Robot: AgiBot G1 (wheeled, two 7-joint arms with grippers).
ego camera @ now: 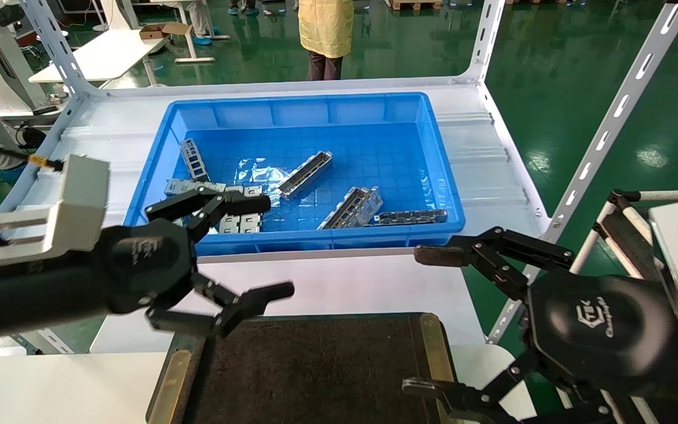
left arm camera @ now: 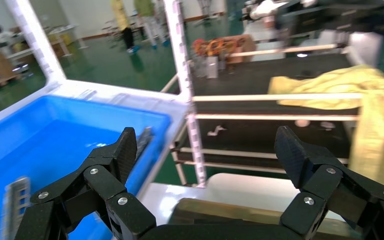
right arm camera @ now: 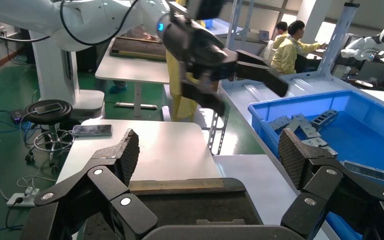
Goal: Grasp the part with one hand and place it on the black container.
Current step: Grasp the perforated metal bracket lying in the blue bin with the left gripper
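A workshop with a glossy green floor lies behind a white shelf [ego camera: 339, 282] that carries a blue bin [ego camera: 295, 171]. At the left, the left gripper [ego camera: 277, 247] hangs in the air with its fingers spread wide and nothing between them; its upper fingertip reaches over the bin's near-left corner, above some flat grey plates [ego camera: 239, 215], and its lower fingertip sits above the far edge of the black container [ego camera: 309, 371]. Just past the upper fingertip, inside the bin, the part [ego camera: 305, 174] lies flat at a slant, apart from both grippers. Further right in the bin rest another grey bracket [ego camera: 352, 208] and a dark chain strip [ego camera: 411, 217]. At the right, the right gripper [ego camera: 416, 321] is also wide open and empty, its lower finger over the container's right brass edge and its upper finger just in front of the bin's near-right corner.
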